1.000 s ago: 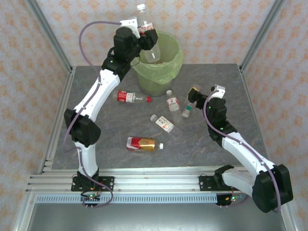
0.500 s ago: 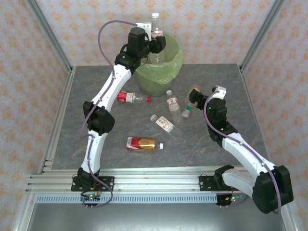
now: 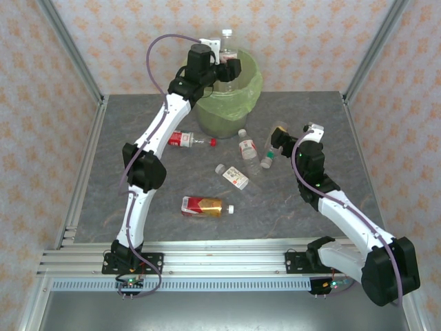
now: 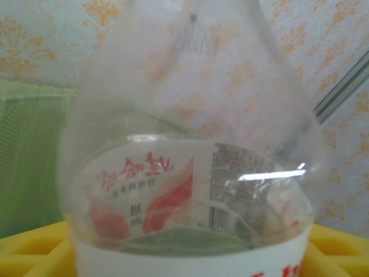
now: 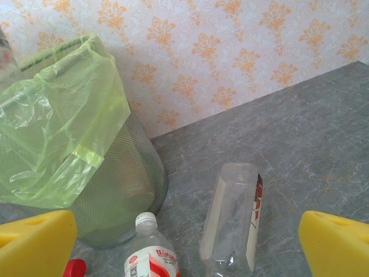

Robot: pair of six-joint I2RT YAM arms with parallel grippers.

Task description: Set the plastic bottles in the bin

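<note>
My left gripper [image 3: 228, 64] is opening around a clear bottle [image 3: 225, 43] with a white cap, upright over the mouth of the green-lined bin [image 3: 252, 81]. In the left wrist view this bottle [image 4: 190, 173] and its red-and-white label sit close between the yellow pads [image 4: 34, 251]. My right gripper [image 3: 280, 140] is open well above a clear green-capped bottle [image 3: 273, 150] lying on the table. That bottle [image 5: 233, 216] lies well below its pads [image 5: 34, 242], with a white-capped bottle [image 5: 151, 251] to its left and the bin [image 5: 63, 127] behind.
Other bottles lie on the grey table [image 3: 138, 200]: a red-labelled one [image 3: 186, 139] left of the bin, a white-capped one [image 3: 247, 147], a white-labelled one [image 3: 233, 176] and a red-and-gold one [image 3: 204, 205] nearer the front. Patterned walls and metal posts [image 3: 72, 52] enclose the table.
My left arm has carried the bottle to the right and stretched out, from the bin's left rim to above its mouth. The right arm has not moved.
</note>
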